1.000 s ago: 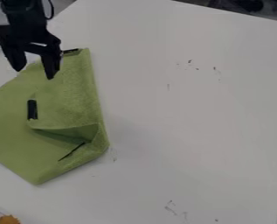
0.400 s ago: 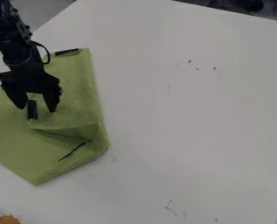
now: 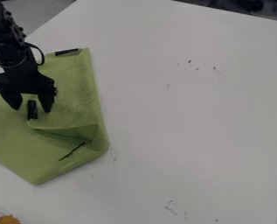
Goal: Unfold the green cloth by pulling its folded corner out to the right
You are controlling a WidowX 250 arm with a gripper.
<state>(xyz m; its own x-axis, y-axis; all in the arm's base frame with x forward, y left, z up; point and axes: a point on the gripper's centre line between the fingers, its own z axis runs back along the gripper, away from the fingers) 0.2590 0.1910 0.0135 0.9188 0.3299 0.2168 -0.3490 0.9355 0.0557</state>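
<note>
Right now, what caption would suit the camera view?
Open black gripper above a folded green cloth with dark strips, on a white table.

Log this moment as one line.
gripper: open, over green cloth | cloth: partly folded, on white table | middle black strip: between fingertips

White tabletop [image 3: 193, 109] with dark scuffs; grey floor [image 3: 38, 13] at upper left; dark clutter [image 3: 245, 5] beyond the top edge.

The green cloth [image 3: 64, 87] runs off the left edge.
</note>
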